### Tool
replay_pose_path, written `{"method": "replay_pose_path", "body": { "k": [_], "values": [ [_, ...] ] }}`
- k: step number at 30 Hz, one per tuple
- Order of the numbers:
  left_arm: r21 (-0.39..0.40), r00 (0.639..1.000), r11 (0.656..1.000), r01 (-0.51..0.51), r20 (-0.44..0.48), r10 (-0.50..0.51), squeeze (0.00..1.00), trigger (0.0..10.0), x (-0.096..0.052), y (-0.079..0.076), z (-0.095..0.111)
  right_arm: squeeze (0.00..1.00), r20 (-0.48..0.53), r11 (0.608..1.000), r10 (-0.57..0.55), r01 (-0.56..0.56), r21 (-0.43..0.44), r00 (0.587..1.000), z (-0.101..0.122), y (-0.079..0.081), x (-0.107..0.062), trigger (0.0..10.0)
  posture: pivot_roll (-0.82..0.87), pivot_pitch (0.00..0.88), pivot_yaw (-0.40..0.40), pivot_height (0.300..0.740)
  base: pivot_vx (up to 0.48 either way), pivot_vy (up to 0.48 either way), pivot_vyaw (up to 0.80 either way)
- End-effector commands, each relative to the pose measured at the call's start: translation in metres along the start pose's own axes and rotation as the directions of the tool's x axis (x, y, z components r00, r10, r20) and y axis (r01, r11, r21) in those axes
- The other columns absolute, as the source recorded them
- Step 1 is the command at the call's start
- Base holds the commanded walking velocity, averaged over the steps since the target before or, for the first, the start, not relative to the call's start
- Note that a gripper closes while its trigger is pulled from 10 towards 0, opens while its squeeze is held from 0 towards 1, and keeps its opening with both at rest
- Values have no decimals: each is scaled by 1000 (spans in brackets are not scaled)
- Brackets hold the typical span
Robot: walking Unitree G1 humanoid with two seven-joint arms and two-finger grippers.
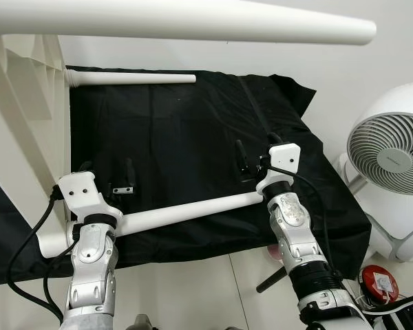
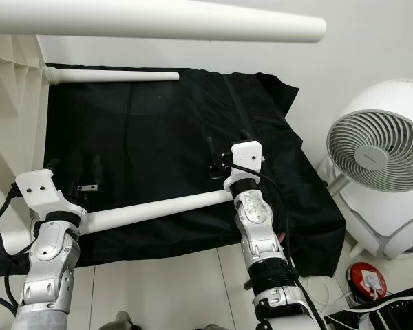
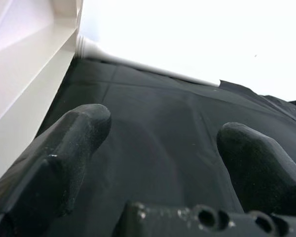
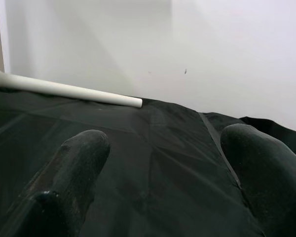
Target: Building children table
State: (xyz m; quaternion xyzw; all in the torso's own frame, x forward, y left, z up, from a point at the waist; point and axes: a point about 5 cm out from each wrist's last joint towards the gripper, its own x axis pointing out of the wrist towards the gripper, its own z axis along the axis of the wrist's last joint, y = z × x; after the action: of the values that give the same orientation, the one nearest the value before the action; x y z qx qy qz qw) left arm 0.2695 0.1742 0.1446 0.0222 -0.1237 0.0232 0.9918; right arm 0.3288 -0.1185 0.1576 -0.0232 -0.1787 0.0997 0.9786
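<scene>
Our fingers first: on the left gripper (image 3: 163, 163) both black fingers (image 3: 64, 153) stand wide apart with nothing between them but black cloth (image 1: 186, 137), and the right gripper (image 4: 163, 168) is the same, its fingers (image 4: 74, 173) spread and empty. So neither of us has a hold on anything right now.

From the head views, the left gripper (image 1: 110, 180) hovers over the cloth close beside the white table body (image 1: 24, 130), which stands tipped on its side at our left. The right gripper (image 1: 251, 165) hangs over the middle of the cloth, well apart from the left one.

Now the legs. One white leg (image 1: 186, 210) runs out from the table body low across the cloth, passing under both wrists, its free end near the right wrist. A second leg (image 1: 134, 78) juts from the body along the far edge of the cloth, by the wall. A third leg (image 1: 193, 24) sweeps across the top of our view, very near the camera. All three look seated in the body, though the joints are hidden or too small to be sure.

We judge we're between grasps in the leg-fitting step. Next move, as we read it: close on the near leg or the body, and for that a gripper must drop and straddle the round tube squarely, since a round tube could roll out of a skewed grip. A white fan (image 1: 392, 158) stands off to our right, clear of the work.
</scene>
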Motion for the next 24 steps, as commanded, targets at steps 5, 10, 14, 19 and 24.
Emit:
{"method": "replay_pose_path", "body": {
  "k": [5, 10, 14, 19, 24],
  "values": [
    [29, 971, 971, 238, 28, -238, 0, 10000, -14, -26, 5, 0, -15, 1000, 6, -6, -12, 1000, -3, -2, 0, 10000, 114, 8, -126, 740, 0, 0, 0],
    [54, 951, 949, 310, -5, -310, 0, 10000, -28, -26, 0, 0, -19, 1000, 6, -7, -11, 1000, -4, -3, -1, 10000, 119, 2, -126, 740, 0, 0, 0],
    [80, 943, 940, 332, -37, -330, 0, 10000, -36, -13, -4, 0, -15, 1000, 17, -17, -1, 1000, -4, -2, -1, 10000, 128, 4, -128, 740, 0, 0, 0],
    [169, 945, 930, 328, -69, -321, 0, 10000, -34, 9, -8, 0, -9, 1000, 28, -28, 1, 1000, -3, 1, 0, 10000, 129, 0, -121, 740, 0, 0, 0],
    [230, 957, 929, 289, -66, -281, 0, 10000, -26, 32, -2, 0, -9, 1000, 15, -15, 6, 1000, -4, -1, -2, 10000, 128, 14, -114, 740, 0, 0, 0]
  ]
}}
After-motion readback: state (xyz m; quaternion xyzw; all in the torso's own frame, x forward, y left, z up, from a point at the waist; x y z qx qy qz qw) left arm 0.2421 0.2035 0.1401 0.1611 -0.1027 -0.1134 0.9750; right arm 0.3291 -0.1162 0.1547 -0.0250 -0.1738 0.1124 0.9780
